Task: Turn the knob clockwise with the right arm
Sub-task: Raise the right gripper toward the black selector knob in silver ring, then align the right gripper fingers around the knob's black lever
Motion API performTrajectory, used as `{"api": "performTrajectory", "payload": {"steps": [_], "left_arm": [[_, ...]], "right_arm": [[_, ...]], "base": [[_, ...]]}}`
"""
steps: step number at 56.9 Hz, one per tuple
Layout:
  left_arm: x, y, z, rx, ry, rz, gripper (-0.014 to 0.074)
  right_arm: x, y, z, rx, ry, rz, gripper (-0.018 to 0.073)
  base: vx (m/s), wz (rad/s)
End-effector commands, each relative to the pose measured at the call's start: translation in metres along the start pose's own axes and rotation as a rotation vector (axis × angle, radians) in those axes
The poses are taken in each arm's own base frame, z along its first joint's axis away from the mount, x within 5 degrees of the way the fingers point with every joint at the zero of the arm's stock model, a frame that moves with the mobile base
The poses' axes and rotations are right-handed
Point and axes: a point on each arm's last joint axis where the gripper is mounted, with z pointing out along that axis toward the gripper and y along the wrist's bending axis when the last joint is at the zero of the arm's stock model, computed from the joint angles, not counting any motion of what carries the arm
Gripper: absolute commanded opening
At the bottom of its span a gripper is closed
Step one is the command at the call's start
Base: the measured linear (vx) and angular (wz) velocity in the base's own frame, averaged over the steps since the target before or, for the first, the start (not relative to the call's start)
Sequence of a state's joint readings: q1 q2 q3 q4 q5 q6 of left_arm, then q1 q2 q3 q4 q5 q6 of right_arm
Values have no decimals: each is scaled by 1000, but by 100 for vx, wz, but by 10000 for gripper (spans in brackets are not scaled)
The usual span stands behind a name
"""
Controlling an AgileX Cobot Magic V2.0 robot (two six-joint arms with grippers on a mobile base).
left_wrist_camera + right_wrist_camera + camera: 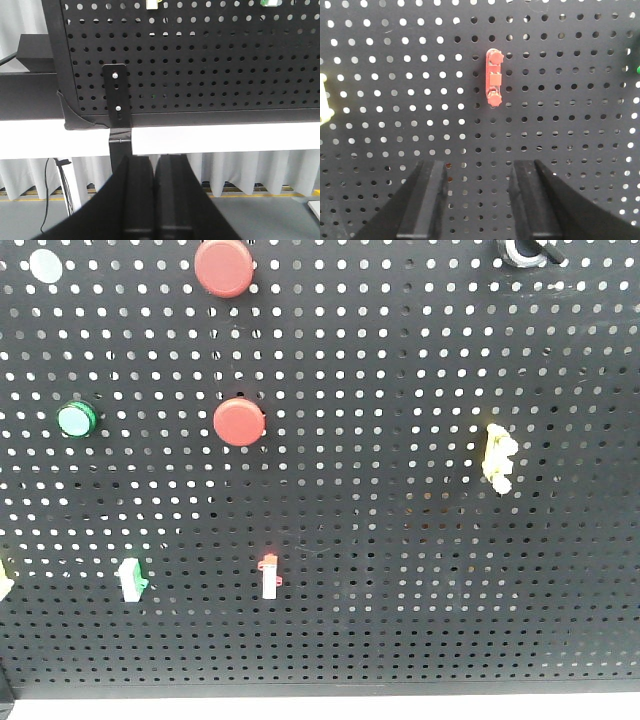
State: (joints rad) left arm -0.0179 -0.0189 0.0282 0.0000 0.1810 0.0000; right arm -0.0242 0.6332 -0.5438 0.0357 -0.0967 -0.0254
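Knob is seen at pegboard's top-right edge, partly cut off; red disc and green btn are mounted mid-left. R hand is held apart facing pegboard's red clip; L hand is pressed together below pegboard's bottom edge.

R gripper is sitting at btm of view w/ jaws apart, facing the black pegboard. A small red clip is hanging upright on the board above the gap. A pale yellow piece is showing at the left edge.
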Motion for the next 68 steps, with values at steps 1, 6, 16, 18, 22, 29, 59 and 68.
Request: {"api": "performTrajectory", "payload": {"steps": [1,6,16,18,22,29,59,68], "left_arm": [[1,-1,1,11,-64,-6,-6],[1,-1,1,11,-64,-6,-6],[1,-1,1,11,-64,-6,-6],[1,-1,1,11,-64,-6,-6],[1,-1,1,11,-64,-6,-6],[1,-1,1,11,-64,-6,-6],[1,-1,1,11,-64,-6,-6],[1,-1,1,11,-64,-6,-6]], "right_arm": [[-18,0,0,1,-127,-14,364],[-20,0,0,2,-140,-14,364],[-27,0,-1,4,-222,-13,364],[-29,0,-2,5,-248,-13,364],[-33,0,-3,5,-293,-4,364],[-43,2,-5,-4,-363,-62,364],[-130,36,65,-310,-401,-515,364],[-142,47,87,-434,-375,-615,364]], "base": [[0,0],[0,0],[0,0],[0,0],[0,0],[0,0],[0,0],[0,0]]}}
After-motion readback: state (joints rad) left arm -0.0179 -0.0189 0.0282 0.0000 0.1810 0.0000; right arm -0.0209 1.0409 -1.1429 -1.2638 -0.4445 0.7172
